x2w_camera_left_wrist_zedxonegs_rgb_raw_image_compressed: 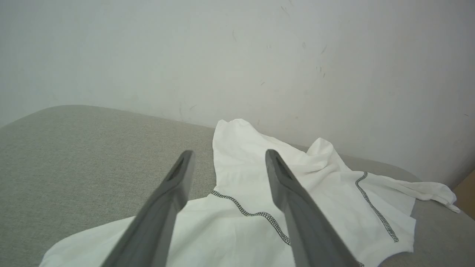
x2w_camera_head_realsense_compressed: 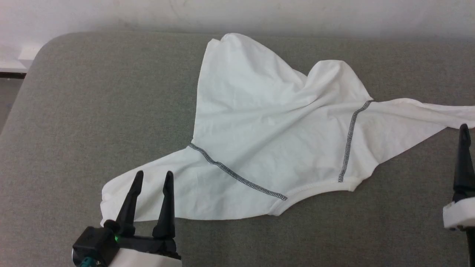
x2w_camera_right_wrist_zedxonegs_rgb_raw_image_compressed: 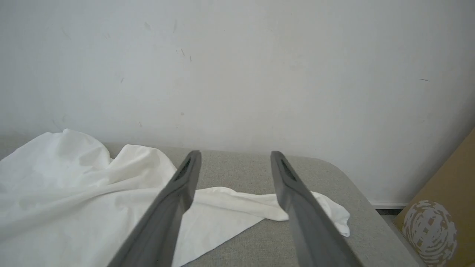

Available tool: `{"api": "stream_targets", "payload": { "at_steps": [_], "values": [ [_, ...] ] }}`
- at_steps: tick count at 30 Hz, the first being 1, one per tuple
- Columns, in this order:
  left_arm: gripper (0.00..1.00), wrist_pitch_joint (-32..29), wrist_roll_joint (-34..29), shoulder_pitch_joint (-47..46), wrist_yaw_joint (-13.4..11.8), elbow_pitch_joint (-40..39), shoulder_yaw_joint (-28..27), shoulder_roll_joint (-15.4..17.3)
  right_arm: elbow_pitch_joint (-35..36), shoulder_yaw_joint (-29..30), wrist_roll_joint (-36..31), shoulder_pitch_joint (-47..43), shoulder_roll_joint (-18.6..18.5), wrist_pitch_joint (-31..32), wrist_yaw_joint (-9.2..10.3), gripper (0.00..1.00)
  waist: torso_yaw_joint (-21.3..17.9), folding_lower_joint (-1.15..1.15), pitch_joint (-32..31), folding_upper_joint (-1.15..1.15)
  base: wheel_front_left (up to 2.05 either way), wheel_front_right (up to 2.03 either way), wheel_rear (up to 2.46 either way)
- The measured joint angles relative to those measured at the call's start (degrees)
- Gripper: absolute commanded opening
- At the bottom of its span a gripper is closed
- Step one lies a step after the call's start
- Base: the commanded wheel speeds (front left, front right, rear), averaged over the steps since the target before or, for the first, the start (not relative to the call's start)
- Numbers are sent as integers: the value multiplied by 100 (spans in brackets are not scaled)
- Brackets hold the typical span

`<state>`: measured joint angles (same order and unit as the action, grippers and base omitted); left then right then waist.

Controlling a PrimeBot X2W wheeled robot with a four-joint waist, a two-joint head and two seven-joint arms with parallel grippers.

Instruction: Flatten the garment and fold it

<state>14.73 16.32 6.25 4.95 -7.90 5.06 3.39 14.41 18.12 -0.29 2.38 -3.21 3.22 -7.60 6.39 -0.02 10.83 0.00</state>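
Looking at this, I'd say the job is early on: flattening is partly there and no fold has been made yet.

The grey fabric tabletop (x2w_camera_head_realsense_compressed: 92,111) carries the garment (x2w_camera_head_realsense_compressed: 267,141), which lies from the tabletop's middle out toward its right end, with its far side close to the tabletop's back edge. The body of the top is opened out but not flat. Its far part stands up in two soft peaks, and creases run diagonally across the middle. The zigzag-stitched seams both show, so the thing is roughly laid out.

The left sleeve (x2w_camera_head_realsense_compressed: 207,185) is spread toward the tabletop's near edge and looks fairly smooth. The right sleeve (x2w_camera_head_realsense_compressed: 426,111) trails toward the tabletop's right end and looks narrow and rumpled at its tip.

The left gripper (x2w_camera_head_realsense_compressed: 154,173) hangs at the tabletop's near edge over the end of the left sleeve, jaws wide apart with nothing between them. The right gripper (x2w_camera_right_wrist_zedxonegs_rgb_raw_image_compressed: 235,155) sits at the tabletop's near right, by the right sleeve, jaws also spread wide and empty.

My guess for what's left: pull the humps down, straighten that right sleeve, then do all the folding.
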Motion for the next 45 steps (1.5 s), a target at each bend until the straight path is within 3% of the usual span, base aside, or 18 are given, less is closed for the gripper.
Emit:
{"api": "stream_targets", "payload": {
  "at_steps": [5, 12, 15, 24, 29, 45],
  "values": [
    [100, 0, -70, 386, 34, -36, -3, 7, -85, 18, 824, -845, 21, -200, 0, 100, -7, 0, -246, 0, 0, 0, 0],
    [100, -169, -504, 525, 57, 3, 197, 222, -264, 99, 1055, -994, 20, -453, 5, 100, -38, 1, -324, 0, 0, 0, 0],
    [100, -678, -848, 393, 119, -8, 600, 554, -247, 79, 1054, -969, 21, -452, 5, 100, -61, 1, -278, 0, 0, 0, 0],
    [100, -2146, -1087, -478, 214, 282, 1996, 1274, -248, 4, 1177, -927, 20, -449, 5, 100, -107, 2, -62, 0, 0, 0, 0],
    [100, -2476, -989, -959, 216, 603, 2670, 1608, -250, -76, 1240, -810, 22, -494, 5, 100, -174, 2, 120, 0, 0, 0, 0],
    [100, -2371, -972, -1780, 226, 1518, 2914, 1645, -126, -64, 1250, -607, 22, -474, 5, 100, -341, 2, 621, 0, 0, 0, 0]
  ]
}}
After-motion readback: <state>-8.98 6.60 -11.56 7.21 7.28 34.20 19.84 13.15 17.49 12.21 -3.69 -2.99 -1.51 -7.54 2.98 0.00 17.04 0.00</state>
